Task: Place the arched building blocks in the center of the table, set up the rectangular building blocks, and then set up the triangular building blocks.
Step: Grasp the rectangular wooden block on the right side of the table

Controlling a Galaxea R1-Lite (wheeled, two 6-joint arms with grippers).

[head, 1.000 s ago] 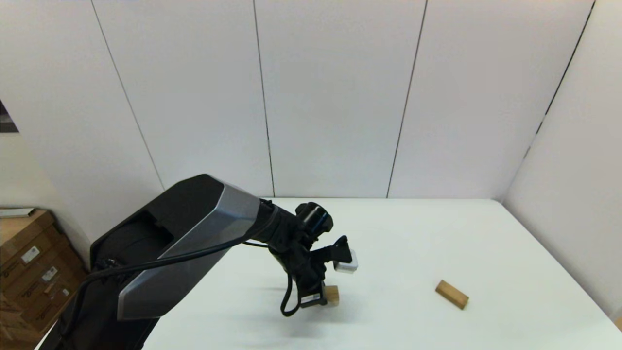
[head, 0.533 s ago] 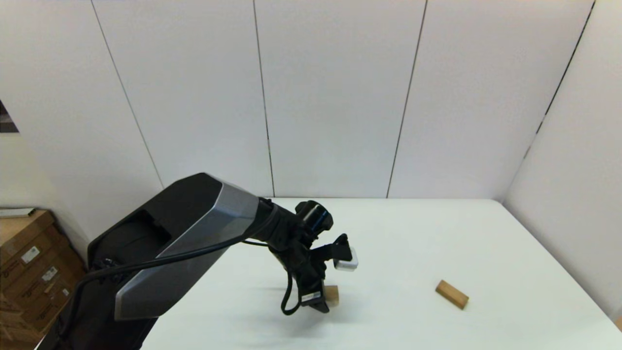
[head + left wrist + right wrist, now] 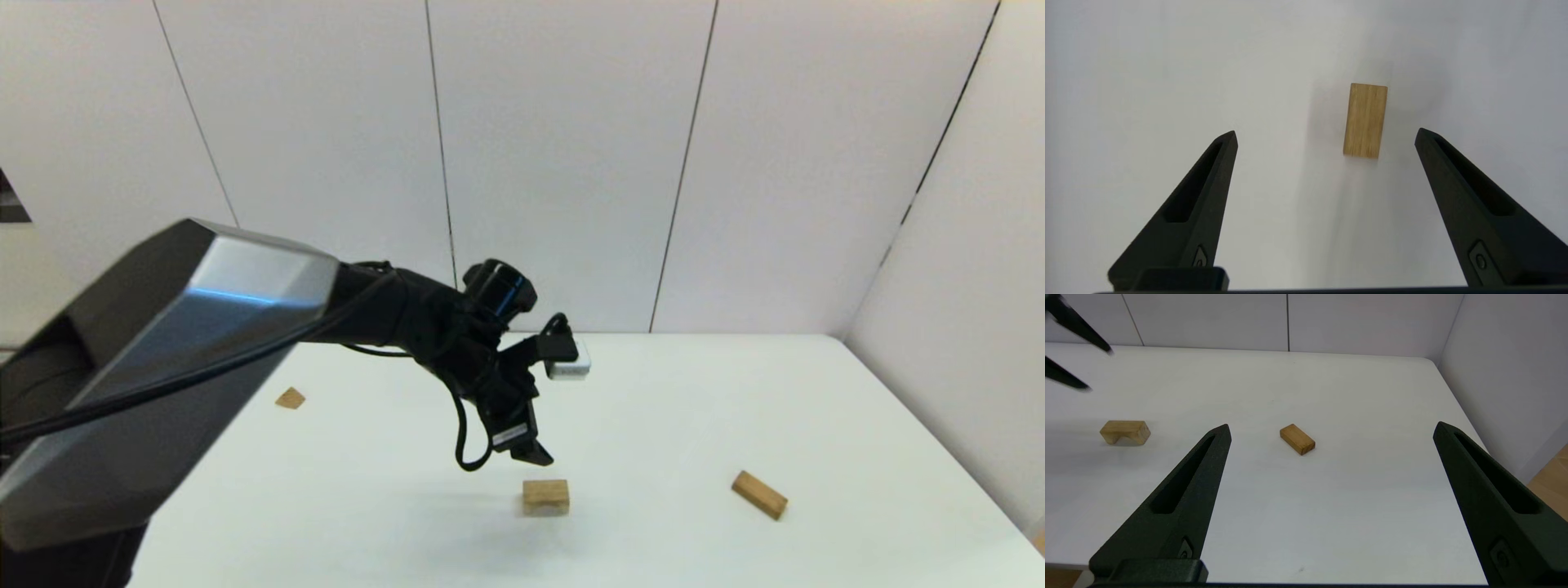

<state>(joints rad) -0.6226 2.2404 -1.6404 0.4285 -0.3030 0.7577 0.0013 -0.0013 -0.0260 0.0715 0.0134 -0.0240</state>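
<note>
The arch block (image 3: 545, 496) already stands mid-bench (image 3: 694, 392) below the spread, empty left end effector (image 3: 531, 452), while the bar (image 3: 759, 494) and wedge (image 3: 290, 398) are not yet set up.

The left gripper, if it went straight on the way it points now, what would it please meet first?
Probably the arched block, or the bare table close beside it. The left gripper hangs open above it, pointing down, and the block lies between its fingers but off-centre, so a finger may miss it.
</note>
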